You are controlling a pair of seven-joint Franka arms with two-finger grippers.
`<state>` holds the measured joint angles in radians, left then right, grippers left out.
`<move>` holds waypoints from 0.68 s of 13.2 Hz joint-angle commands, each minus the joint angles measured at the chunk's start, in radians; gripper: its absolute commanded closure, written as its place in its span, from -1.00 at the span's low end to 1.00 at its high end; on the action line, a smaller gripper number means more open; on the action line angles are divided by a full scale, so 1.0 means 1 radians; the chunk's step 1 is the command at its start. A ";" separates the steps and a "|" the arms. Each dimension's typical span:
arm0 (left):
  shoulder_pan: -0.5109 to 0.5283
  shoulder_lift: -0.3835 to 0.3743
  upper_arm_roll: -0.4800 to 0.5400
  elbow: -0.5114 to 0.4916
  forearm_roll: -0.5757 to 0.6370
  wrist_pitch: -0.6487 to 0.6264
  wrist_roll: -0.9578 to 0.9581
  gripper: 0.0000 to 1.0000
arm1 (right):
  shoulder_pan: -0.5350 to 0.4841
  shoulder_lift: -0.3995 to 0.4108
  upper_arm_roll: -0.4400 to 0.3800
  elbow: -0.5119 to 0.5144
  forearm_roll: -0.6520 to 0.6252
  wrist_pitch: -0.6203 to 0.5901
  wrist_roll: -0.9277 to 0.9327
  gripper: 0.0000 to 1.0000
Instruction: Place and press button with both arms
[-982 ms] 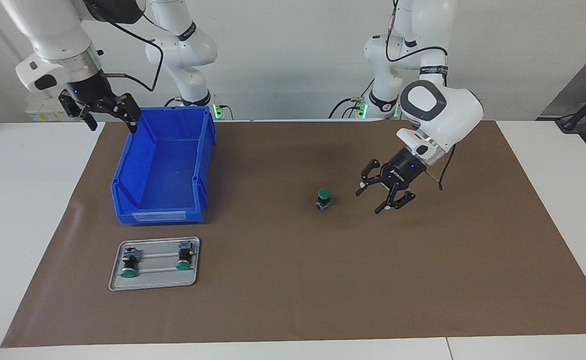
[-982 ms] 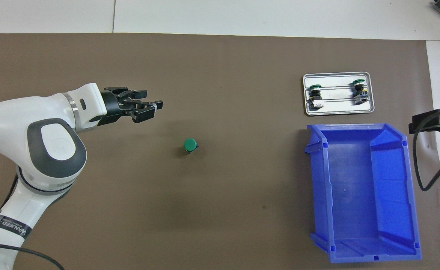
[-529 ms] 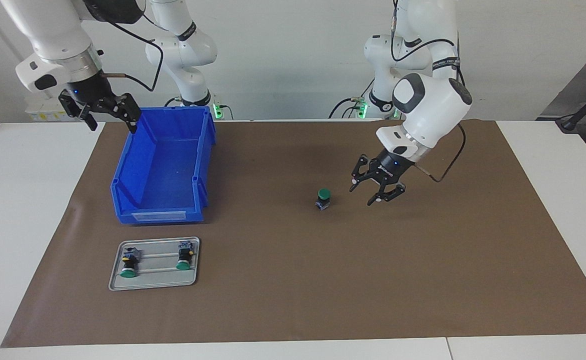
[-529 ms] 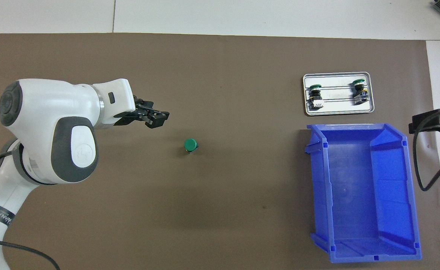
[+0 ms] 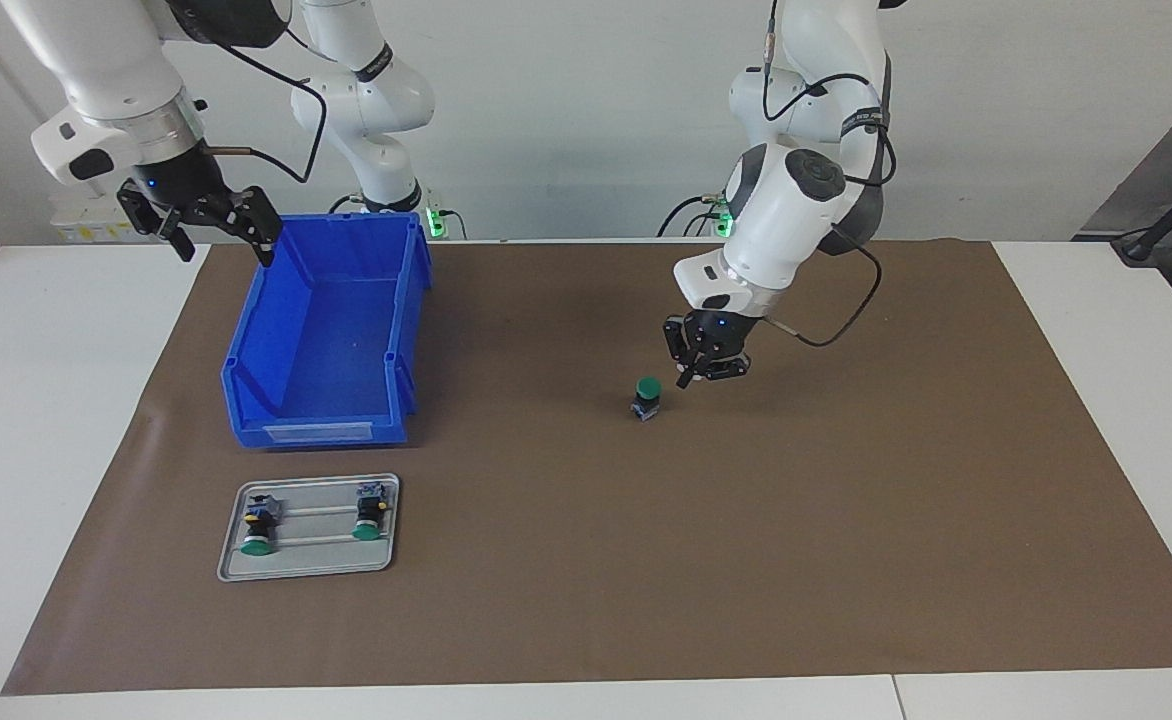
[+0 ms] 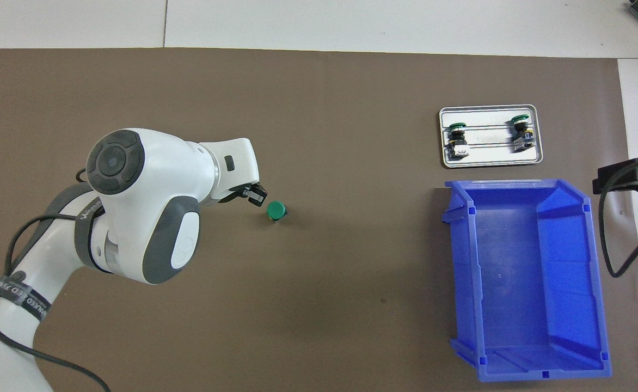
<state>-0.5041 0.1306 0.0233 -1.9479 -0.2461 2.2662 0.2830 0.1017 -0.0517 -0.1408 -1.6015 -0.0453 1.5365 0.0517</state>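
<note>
Green button (image 5: 648,398) stands upright on the brown mat (image 5: 846,520), near the middle of the table. The left gripper (image 5: 706,368) hangs just beside the button, not touching it, with its fingers pressed close together. The right gripper (image 5: 214,222) waits in the air by the blue bin's (image 5: 316,350) rim, fingers spread wide. Two more buttons (image 5: 258,530) lie in the grey tray (image 5: 306,565), farther from the robots than the bin.

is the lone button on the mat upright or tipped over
Upright: the button stands on its base on the brown mat, green cap up.
</note>
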 commanded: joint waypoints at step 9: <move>-0.123 0.089 0.014 -0.029 0.205 0.006 -0.143 1.00 | -0.003 -0.026 0.003 -0.034 0.001 0.020 -0.009 -1.00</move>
<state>-0.6062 0.1984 0.0229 -1.9710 -0.0873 2.2620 0.1752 0.1017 -0.0517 -0.1408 -1.6015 -0.0453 1.5365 0.0517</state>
